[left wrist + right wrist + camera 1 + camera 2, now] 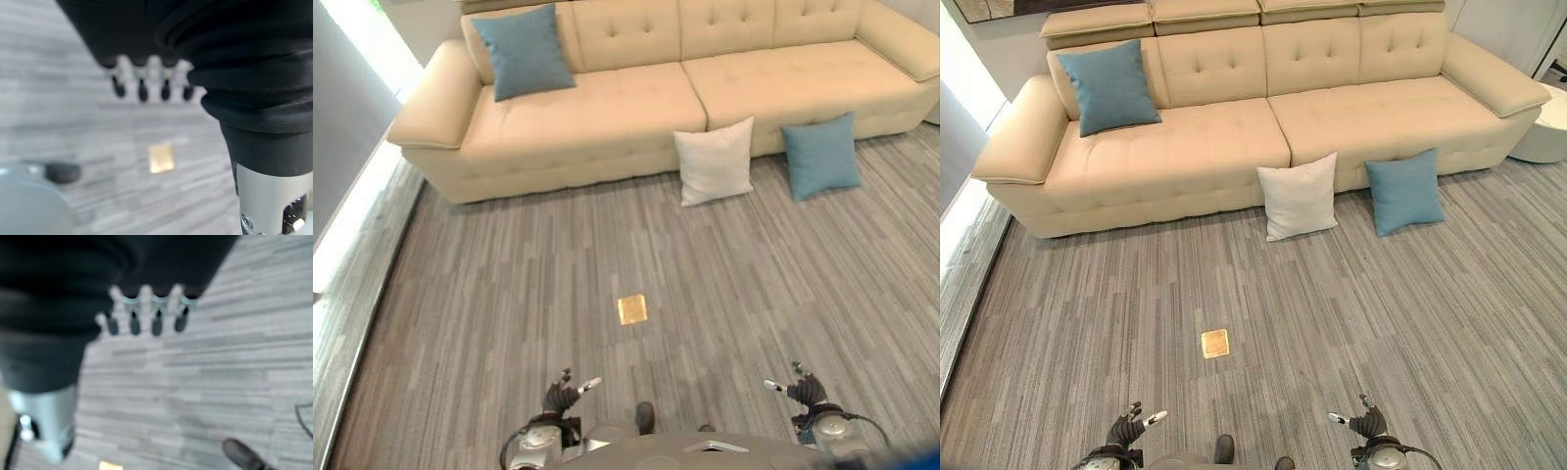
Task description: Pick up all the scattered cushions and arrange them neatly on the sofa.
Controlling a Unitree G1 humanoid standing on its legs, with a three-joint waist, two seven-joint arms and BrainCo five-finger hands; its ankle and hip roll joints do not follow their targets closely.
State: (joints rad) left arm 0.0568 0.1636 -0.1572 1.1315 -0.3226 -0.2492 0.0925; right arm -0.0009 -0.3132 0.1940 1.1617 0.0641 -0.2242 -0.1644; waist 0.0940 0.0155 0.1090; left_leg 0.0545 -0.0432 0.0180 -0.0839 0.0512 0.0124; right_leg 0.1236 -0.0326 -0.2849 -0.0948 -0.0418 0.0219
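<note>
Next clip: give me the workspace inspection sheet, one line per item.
Surface: grey striped carpet floor.
Job's things: beige sofa; one blue cushion upright on its left seat; white cushion and second blue cushion on the floor, leaning against the sofa front.
Clutter: small brass floor plate.
Robot hands: left robot hand and right robot hand low near the body, fingers relaxed, holding nothing.
Cables: black cables looping at both robot wrists.
Surroundings: white round object beside the sofa's right end.
</note>
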